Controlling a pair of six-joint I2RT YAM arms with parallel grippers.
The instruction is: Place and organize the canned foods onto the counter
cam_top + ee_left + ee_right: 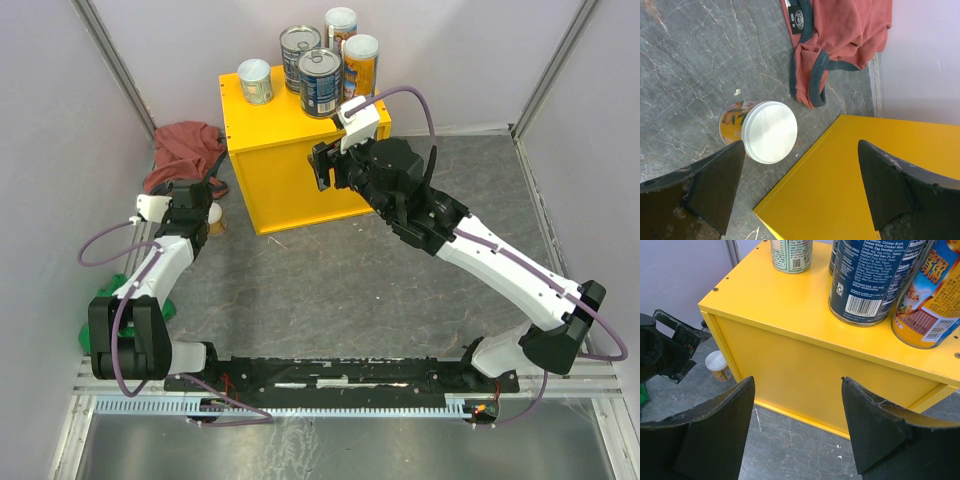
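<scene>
The yellow counter (285, 160) carries five cans: a short white-lidded one (255, 80), two silver-topped blue tins (321, 82) (299, 50), and two orange cans (360, 62) (340, 24). The sixth can, short and white-lidded (215, 215), stands on the floor by the counter's left side. It also shows in the left wrist view (769, 131). My left gripper (196, 208) is open and empty just above and beside it; in its own view the gripper (800, 185) spans the counter's corner (865, 175). My right gripper (325, 165) is open and empty in front of the counter (805, 375).
A red cloth (185, 150) lies left of the counter, near the wall, and shows in the left wrist view (840, 40). A green cloth (128, 280) lies under the left arm. Pale lavender walls close in both sides and the back. The floor is grey marble pattern.
</scene>
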